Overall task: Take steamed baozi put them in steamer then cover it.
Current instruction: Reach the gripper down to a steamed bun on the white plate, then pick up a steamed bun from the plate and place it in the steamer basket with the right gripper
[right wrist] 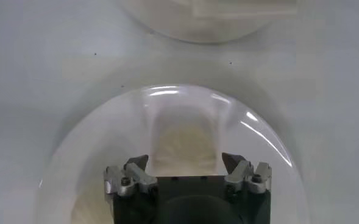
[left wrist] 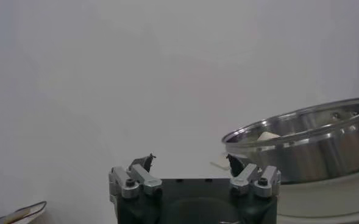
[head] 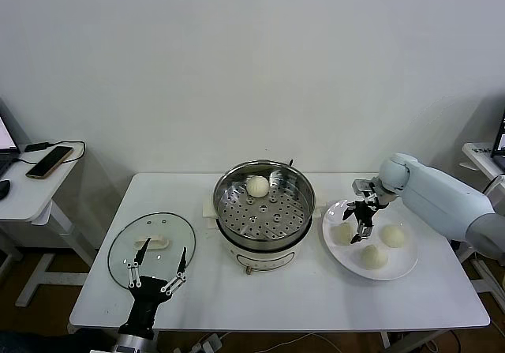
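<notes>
One steamed baozi point(head: 257, 185) sits in the steamer point(head: 263, 211) at frame centre. Three more lie on the white plate point(head: 407, 262) at right, where the right gripper point(head: 363, 221) hovers, fingers apart. The left gripper point(head: 158, 276), lower left, stands open over the glass lid point(head: 122, 246) on the worktop point(head: 316, 302).

The right gripper point(right wrist: 185, 163) hangs over a white plate point(right wrist: 270, 143), jaws apart, with one pale steamed baozi point(right wrist: 184, 141) just ahead of and between the fingertips (contact cannot be told); the steamer base point(right wrist: 203, 21) lies farther ahead.
</notes>
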`<state>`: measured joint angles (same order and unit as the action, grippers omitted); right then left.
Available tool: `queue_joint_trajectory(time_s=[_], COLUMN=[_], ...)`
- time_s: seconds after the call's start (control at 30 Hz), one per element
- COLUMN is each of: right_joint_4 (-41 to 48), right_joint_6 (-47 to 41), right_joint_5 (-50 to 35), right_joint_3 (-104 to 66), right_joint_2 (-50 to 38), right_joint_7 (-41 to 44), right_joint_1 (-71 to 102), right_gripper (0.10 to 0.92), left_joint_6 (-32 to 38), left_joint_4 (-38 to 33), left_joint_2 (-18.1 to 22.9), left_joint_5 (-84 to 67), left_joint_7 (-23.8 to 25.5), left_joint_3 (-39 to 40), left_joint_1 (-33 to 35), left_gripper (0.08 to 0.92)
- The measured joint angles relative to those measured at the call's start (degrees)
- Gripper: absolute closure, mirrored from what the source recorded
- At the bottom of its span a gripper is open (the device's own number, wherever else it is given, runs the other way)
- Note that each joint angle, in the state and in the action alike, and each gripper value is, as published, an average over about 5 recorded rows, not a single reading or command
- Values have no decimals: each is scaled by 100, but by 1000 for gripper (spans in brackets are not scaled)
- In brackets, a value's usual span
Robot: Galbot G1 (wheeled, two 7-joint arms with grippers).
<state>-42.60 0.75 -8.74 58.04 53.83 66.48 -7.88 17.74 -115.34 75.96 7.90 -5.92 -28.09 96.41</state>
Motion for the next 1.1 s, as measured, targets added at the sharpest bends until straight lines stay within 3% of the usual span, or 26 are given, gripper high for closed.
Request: queue_joint_trajectory(time_s=[0.4,0.77,1.1], right_joint_4=[27,-507,-1378], right_joint_6=[-23,-120,-457], right_joint_5=[78,-189,-1101], right_joint_3=[6,510,1585], right_joint_2=[36,-171,6], right_joint_7=[90,681,984], right_joint_1=[-56,-1080,-2654], right_gripper=[369,374,381], left_joint_6=[2,-36,-54], left_joint_4=[0,-51,-100], left_joint_2=[8,-27,-88], left_joint_5=[-12,-18,-38], left_joint_7=[-13,-20,-32], left_joint_3=[-9,48,117], left_joint_1=[-20,-97,-150], left_gripper=[177,177,177])
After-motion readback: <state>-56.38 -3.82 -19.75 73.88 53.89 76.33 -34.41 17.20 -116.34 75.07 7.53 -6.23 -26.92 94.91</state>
